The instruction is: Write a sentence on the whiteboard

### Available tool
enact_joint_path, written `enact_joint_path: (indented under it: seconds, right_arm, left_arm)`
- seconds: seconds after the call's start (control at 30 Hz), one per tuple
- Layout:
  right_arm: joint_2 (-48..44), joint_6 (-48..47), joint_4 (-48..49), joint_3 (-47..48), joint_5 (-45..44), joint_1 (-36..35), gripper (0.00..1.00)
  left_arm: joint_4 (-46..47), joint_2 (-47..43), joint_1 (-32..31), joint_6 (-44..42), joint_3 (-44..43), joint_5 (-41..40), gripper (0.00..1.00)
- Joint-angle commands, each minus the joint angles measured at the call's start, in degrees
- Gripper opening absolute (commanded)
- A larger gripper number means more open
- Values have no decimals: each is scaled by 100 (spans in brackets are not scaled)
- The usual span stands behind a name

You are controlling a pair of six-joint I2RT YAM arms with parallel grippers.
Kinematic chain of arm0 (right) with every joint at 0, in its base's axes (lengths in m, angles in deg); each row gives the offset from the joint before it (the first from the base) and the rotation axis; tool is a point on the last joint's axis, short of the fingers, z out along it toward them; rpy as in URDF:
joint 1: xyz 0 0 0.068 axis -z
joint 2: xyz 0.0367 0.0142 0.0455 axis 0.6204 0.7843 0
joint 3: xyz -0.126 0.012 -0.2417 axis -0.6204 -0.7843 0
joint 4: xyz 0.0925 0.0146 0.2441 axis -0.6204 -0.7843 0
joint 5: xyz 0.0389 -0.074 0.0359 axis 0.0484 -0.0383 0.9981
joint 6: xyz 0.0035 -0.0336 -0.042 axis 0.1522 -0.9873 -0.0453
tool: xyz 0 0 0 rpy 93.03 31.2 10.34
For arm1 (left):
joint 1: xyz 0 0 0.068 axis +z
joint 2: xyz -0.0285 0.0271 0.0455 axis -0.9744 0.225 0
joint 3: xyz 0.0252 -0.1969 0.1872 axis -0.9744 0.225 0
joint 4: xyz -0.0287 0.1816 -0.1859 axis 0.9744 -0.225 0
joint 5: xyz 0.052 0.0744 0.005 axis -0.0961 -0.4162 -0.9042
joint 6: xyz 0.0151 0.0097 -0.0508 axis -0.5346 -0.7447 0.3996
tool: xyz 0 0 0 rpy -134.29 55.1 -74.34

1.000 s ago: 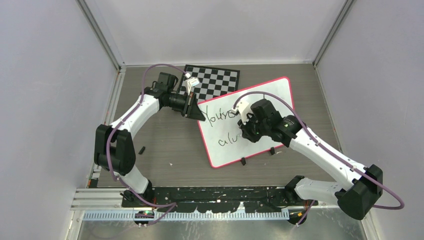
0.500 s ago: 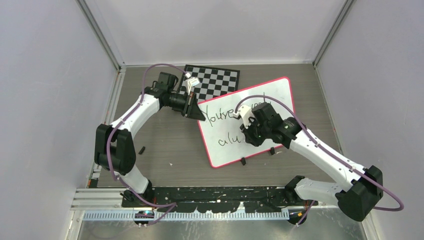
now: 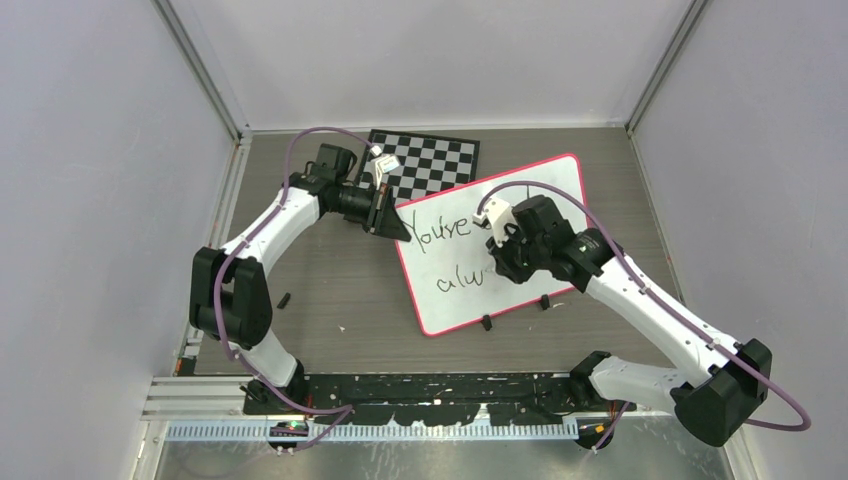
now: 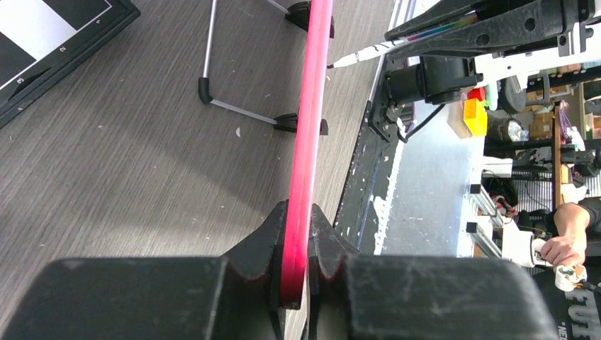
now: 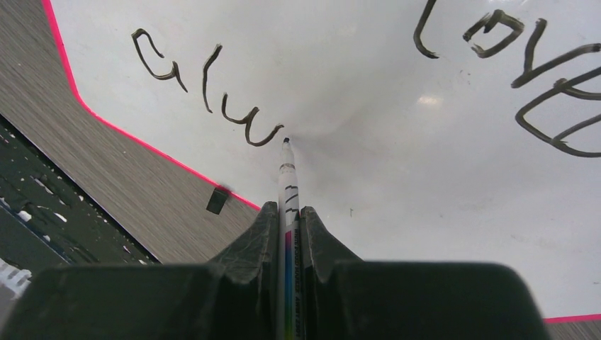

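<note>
We see the whiteboard [image 3: 545, 185] on the grey worktop [image 3: 330, 290], a little toward 3 o'clock from the middle of the top view, turned so that its long sides run from about 8 o'clock to 2 o'clock. The left gripper [image 3: 396, 228] is at the 9 o'clock corner of the board. In the left wrist view its fingers are closed tightly on the pink frame [image 4: 306, 163], one on each face.

The right gripper [image 5: 287, 211] is over the lower half of the board, closed around a thin marker [image 5: 288, 177] that points away from it. The tip of the marker is just off the white surface, near the end of the letter "w".

The sentence [image 3: 441, 232] is in two lines: the upper line reads "You're" and then "loved", partly hidden by the right arm in the top view, and the lower line reads "alw".

Two small black clips [image 3: 487, 322] sit on the 6 o'clock edge of the board. A checkerboard [image 3: 430, 160] lies at 11 o'clock from the board, just beside it.
</note>
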Motion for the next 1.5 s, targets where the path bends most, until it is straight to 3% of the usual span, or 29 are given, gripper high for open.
enact_joint_path:
  seconds: [0.0,0.4,0.87,1.47]
  right_arm:
    - [-186,18,66,-10,-65,57,0]
    - [108,136,513,16,-519,133,0]
    - [191,140,448,-119,-4,140,0]
    - [65,39,249,29,-290,475,0]
  left_arm:
    - [-46,143,-63,-155,-135,-420,0]
    - [42,129,-63,-106,-58,-408,0]
    - [67,203,-63,-102,-106,-391,0]
    - [6,192,-63,-121,-123,-406,0]
